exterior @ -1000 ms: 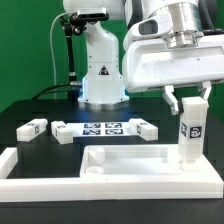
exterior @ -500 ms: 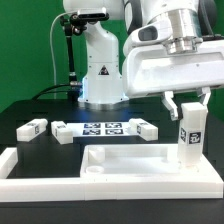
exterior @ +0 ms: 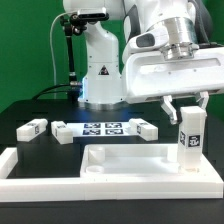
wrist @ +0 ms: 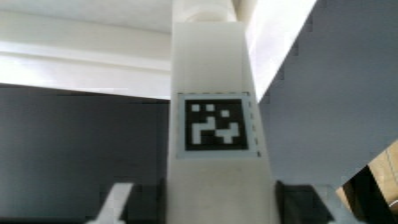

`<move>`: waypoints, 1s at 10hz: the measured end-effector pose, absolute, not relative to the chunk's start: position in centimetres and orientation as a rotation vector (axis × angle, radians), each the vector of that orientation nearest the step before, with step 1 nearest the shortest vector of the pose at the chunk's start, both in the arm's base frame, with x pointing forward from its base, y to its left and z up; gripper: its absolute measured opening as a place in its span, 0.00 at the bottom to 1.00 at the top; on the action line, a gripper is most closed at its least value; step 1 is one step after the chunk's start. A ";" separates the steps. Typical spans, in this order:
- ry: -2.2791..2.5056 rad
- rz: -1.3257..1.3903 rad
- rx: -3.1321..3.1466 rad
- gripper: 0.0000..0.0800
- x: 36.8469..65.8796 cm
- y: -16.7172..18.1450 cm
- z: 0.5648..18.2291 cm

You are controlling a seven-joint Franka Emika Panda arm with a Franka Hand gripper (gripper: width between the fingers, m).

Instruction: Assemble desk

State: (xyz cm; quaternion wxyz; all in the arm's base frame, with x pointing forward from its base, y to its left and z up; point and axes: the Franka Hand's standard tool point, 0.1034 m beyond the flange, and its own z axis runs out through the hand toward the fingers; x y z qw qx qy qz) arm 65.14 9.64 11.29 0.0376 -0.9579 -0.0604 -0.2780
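The bench [exterior: 40, 110] has a black top, and the marker board [exterior: 102, 128] lies flat on it toward the back, its square tags facing up. Long low white border bars [exterior: 25, 170] run along the near edge and turn back along the exterior view's left side. Behind the bench there is a plain green backdrop [exterior: 25, 40].
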 end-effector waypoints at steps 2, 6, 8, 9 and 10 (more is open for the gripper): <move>-0.186 -0.852 -2.940 0.43 65.1 9.7 11.2; -0.187 -0.851 -2.940 0.80 65.1 9.7 11.2; -0.187 -0.850 -2.940 0.81 65.1 9.7 11.2; -0.187 -0.850 -2.940 0.81 65.1 9.7 11.2; -0.187 -0.850 -2.940 0.81 65.1 9.7 11.2</move>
